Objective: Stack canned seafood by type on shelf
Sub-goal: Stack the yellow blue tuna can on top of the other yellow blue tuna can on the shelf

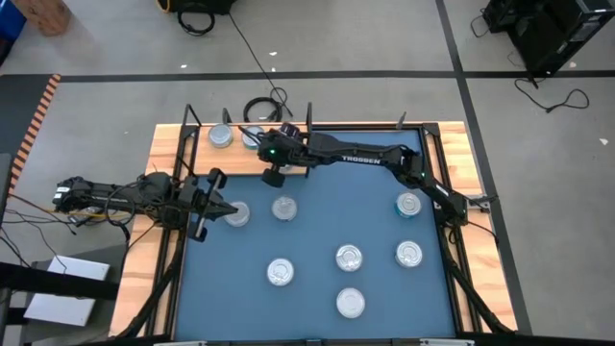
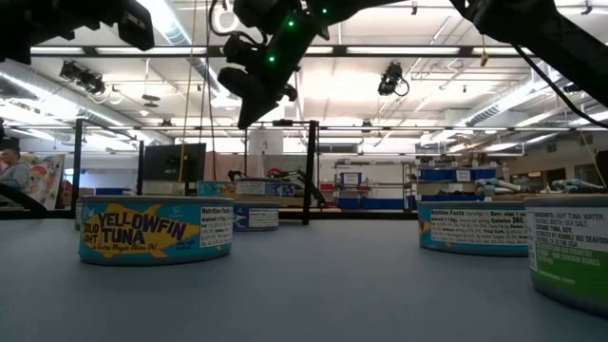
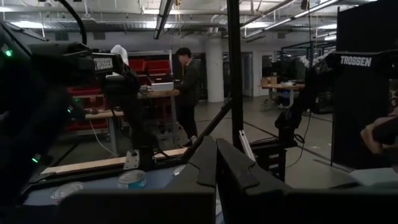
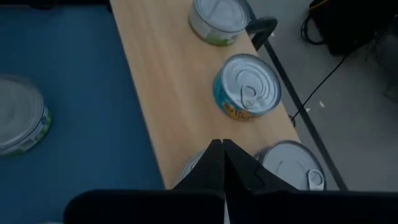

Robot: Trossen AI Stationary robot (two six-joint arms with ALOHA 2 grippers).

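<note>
1. Progress check from my seat: I can make out two tins for sure on the shelf (image 1: 192,135) in the overhead, one at (image 1: 222,136) and another at (image 1: 252,137) right beside it, both up around 11 o'clock of the table. The right wrist view shows more on the wood than that: a green-label tin (image 4: 217,20), a teal and yellow one (image 4: 247,86), plus two partly hidden behind the fingers, so call it roughly four on the shelf. Can't tell if any are actually stacked yet.

2. Still loose on the blue mat (image 1: 317,207): seven tins by my count, running left to right from the one at (image 1: 236,213) through (image 1: 284,208), (image 1: 280,272), (image 1: 349,257), (image 1: 351,303), to (image 1: 408,205) and (image 1: 409,254). So I'd say well under half done, and sorting by type is mostly ahead of me.

3. Left gripper (image 1: 209,205) sits at about 9 o'clock on the mat edge, arm stretched flat, fingers pinched together on nothing, just beside the leftmost loose tin.

4. Right gripper (image 4: 222,163) hangs over the shelf near 12 o'clock, arm reaching across from the right, fingers pressed tight together and empty.
</note>
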